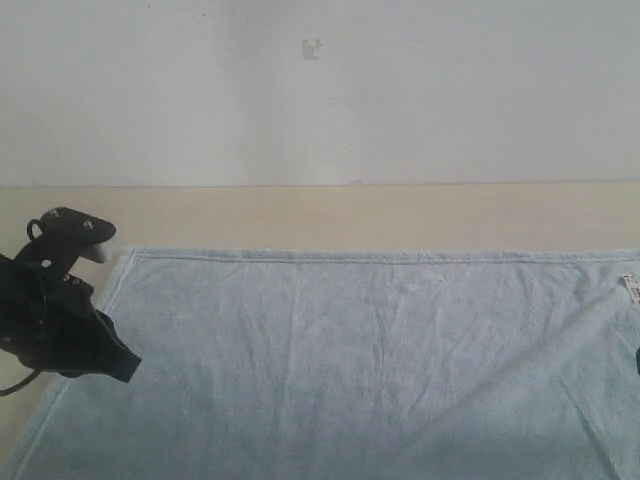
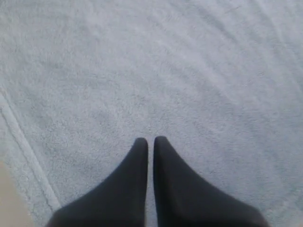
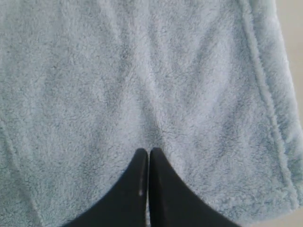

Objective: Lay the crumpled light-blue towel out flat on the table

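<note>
The light-blue towel lies spread wide over the cream table, with faint creases and its far hem straight. Near the right edge a fold runs diagonally, and a small white tag shows there. My left arm hangs over the towel's left border. In the left wrist view my left gripper is shut just above the plush, holding nothing. My right gripper is also shut over the towel near its stitched hem, with no cloth between the fingers.
A pale grey-white wall rises behind the table's far edge. Bare table shows beyond the towel's far hem and at its left side. The towel's near part runs out of the exterior view.
</note>
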